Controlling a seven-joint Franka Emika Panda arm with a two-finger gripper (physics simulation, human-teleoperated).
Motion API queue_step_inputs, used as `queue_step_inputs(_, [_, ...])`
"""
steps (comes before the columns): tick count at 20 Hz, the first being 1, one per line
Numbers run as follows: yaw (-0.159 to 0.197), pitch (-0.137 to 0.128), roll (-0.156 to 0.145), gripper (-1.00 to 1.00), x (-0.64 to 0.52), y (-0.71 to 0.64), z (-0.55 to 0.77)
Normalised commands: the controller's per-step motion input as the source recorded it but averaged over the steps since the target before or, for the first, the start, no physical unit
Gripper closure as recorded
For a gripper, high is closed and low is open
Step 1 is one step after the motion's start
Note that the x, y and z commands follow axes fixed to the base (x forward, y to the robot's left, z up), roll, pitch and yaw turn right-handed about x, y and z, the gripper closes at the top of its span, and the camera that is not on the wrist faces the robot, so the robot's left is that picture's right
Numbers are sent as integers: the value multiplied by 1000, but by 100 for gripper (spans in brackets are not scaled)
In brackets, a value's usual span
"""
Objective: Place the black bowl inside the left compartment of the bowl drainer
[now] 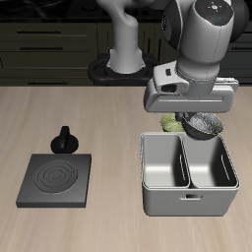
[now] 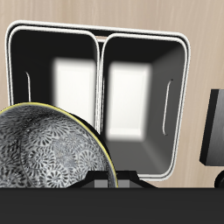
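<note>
The black bowl (image 1: 205, 125) hangs tilted in the air, its pale speckled inside showing, with my gripper (image 1: 201, 117) shut on its rim. It is just above the back edge of the grey bowl drainer (image 1: 187, 200), over the compartment farther from the black plate. In the wrist view the black bowl (image 2: 44, 153) fills the near corner, the gripper (image 2: 114, 182) clamps its yellow-edged rim, and both deep compartments of the bowl drainer (image 2: 101, 52) lie below with nothing in them.
An olive-green bowl (image 1: 169, 122) sits on the table just behind the drainer. A flat black square plate (image 1: 57, 179) with rings lies toward the table's other side, also seen as the plate (image 2: 215, 127). A small black knobbed object (image 1: 65, 141) stands behind it.
</note>
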Motion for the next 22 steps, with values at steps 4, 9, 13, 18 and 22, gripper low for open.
queue_step_inputs(4, [10,23,21,100,-43,114,-183])
queue_step_inputs(9, [19,14,29,100,-48,125,-133])
queue_step_inputs(13, [8,19,0,100,30,-53,-115])
queue_step_inputs(18, [27,19,-28,100,-34,-17,-164])
queue_step_inputs(22, [15,20,30,-100,-72,-91,-110])
